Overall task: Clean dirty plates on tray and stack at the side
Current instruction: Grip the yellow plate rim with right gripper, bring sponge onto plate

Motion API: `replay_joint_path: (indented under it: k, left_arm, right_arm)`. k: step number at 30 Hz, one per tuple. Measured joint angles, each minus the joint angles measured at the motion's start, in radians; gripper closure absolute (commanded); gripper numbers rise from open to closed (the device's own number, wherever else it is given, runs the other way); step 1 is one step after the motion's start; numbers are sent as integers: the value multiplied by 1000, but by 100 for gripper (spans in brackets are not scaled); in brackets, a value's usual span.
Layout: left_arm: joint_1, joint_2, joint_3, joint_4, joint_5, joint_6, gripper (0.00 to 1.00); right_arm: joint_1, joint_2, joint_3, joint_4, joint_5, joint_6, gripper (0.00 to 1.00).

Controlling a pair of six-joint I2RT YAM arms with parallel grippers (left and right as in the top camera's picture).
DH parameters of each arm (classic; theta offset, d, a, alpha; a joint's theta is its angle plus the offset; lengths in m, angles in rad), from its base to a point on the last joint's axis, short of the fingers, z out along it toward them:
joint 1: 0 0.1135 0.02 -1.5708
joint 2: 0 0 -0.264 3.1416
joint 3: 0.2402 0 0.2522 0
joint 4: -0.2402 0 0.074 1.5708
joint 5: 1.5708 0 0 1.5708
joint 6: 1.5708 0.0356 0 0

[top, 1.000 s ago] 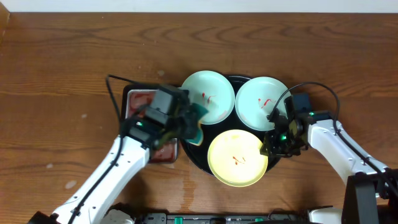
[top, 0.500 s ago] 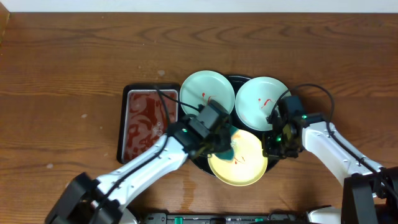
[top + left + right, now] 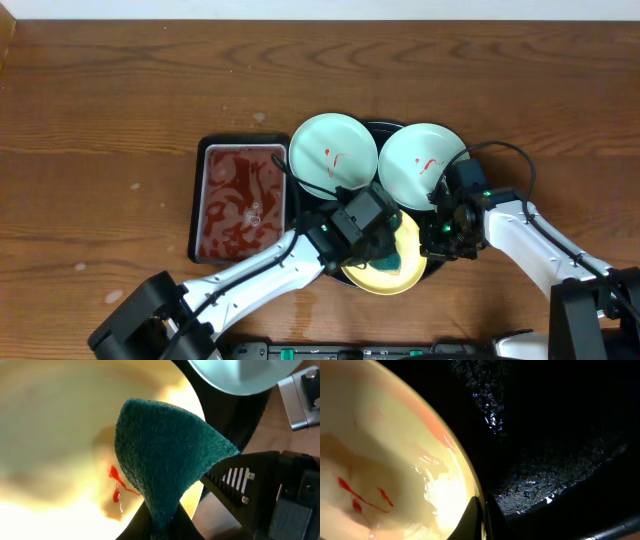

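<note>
A round black tray (image 3: pixel 382 128) holds three plates: two pale mint plates (image 3: pixel 333 155) (image 3: pixel 421 165) at the back, each with red smears, and a pale yellow plate (image 3: pixel 412 262) in front. My left gripper (image 3: pixel 383 250) is shut on a dark green sponge (image 3: pixel 165 460) that hangs over the yellow plate (image 3: pixel 50 435), close to a red smear (image 3: pixel 117 485). My right gripper (image 3: pixel 437 240) is shut on the yellow plate's right rim (image 3: pixel 470 485), one finger on each side of it. The tray's wet black surface (image 3: pixel 545 435) lies beside it.
A small rectangular metal tray with red sauce (image 3: pixel 240 200) stands left of the black tray. The right arm's black body (image 3: pixel 280 490) is close beside the sponge. Brown wood tabletop (image 3: pixel 120 100) surrounds everything.
My left arm swung right from over the sauce tray to the yellow plate, carrying the sponge. My right gripper closed on the yellow plate's rim.
</note>
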Motion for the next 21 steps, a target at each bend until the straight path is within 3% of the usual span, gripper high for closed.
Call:
replay_joint_path:
  k: [21]
  left_arm:
    - [-37,54,0,-7,-146,-153,93]
  right_arm:
    - [0,-121,-11,2,-68,3,99]
